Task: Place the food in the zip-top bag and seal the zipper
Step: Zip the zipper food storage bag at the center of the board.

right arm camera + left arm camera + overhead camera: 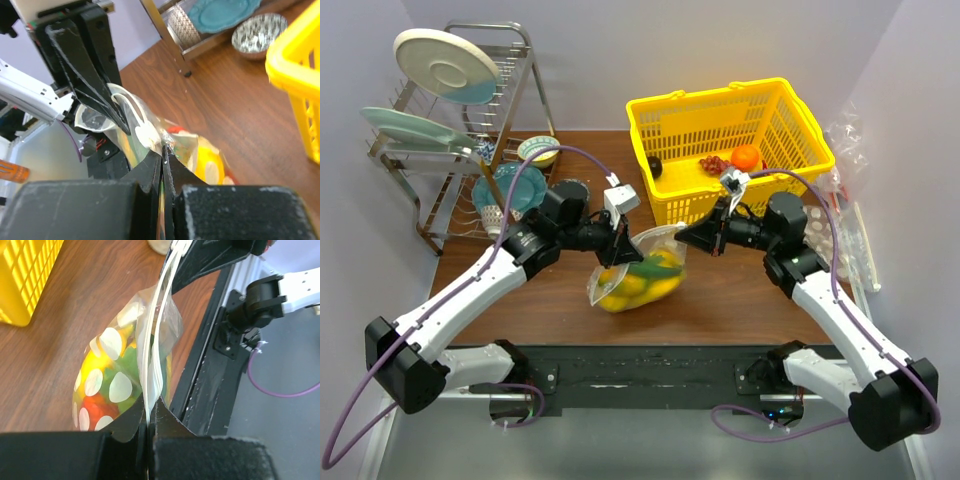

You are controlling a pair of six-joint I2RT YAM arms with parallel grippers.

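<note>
The top view is lit brightly and evenly from above, and it is kept sharp throughout. Only soft, short shadows are thrown on the bench (740,300) near the centre. In both wrist views the jaws at 6 o'clock are rendered dark and blurred. The yellow basket (295,75) at 3 o'clock is left out of focus. Whether the pale round patches on the zip-top bag (110,375) are glare cannot be told.
</note>
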